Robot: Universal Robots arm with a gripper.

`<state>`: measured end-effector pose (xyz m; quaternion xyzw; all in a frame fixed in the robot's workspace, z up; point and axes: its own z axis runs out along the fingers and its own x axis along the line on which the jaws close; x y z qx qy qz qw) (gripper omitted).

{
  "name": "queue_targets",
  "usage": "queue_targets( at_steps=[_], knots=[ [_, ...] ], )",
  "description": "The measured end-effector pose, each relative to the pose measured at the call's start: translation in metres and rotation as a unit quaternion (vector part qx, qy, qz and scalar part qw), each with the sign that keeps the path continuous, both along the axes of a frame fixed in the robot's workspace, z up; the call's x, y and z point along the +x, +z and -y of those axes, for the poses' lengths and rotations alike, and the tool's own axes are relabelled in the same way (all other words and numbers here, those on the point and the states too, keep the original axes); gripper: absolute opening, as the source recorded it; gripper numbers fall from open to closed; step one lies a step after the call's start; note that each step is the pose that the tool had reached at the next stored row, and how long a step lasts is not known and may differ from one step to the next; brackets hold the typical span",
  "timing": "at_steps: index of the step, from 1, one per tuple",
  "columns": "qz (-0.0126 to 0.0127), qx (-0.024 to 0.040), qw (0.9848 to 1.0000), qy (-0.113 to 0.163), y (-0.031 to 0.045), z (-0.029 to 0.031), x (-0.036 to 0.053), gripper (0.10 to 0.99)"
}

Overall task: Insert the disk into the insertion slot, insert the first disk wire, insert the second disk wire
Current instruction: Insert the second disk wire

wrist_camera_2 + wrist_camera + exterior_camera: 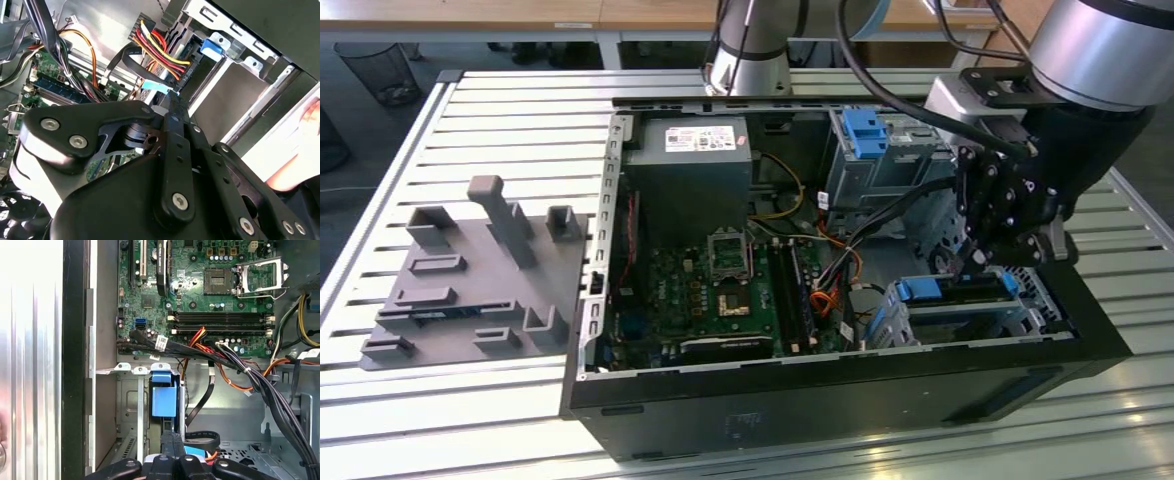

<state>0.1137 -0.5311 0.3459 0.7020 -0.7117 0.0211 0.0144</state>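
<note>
Your gripper (985, 262) hangs in the lower right of the exterior view, tips down inside the open PC case (854, 395), right over the drive bay. The fingers (172, 107) look drawn together into one narrow blade in both wrist views; I can't tell whether anything is pinched between them. Closest thing to the tips is a light-blue connector (152, 86), just beyond them in the second wrist view, on the end of a flat black cable (131, 56); touching or just short of it, can't say. The disk (955, 290) sits directly beneath the gripper, blue carrier showing. It looks already seated in the insertion slot (963, 322), long axis running across the frame, roughly parallel to the case's near wall. So judge the disk step done and the wire work as what's in hand. The loose wires come in from the frame-left side of the gripper: a red, yellow and orange bundle (825, 262) lies between the bay and the motherboard (720, 290). Further up the frame is the taller cage with the blue latch (861, 130), well apart from the tips. Farthest off, the grey fixture tray (467, 290) sits on the slatted table (520, 120) at frame left, outside the case
</note>
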Motion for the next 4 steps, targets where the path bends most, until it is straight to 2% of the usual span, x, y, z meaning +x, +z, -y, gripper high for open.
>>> queue_targets(
  at_steps=[4],
  knots=[
    [-0.0002, 0.0001, 1.0000, 0.000, 0.0003, 0.0000, 0.0000, 0.106]
  ],
)
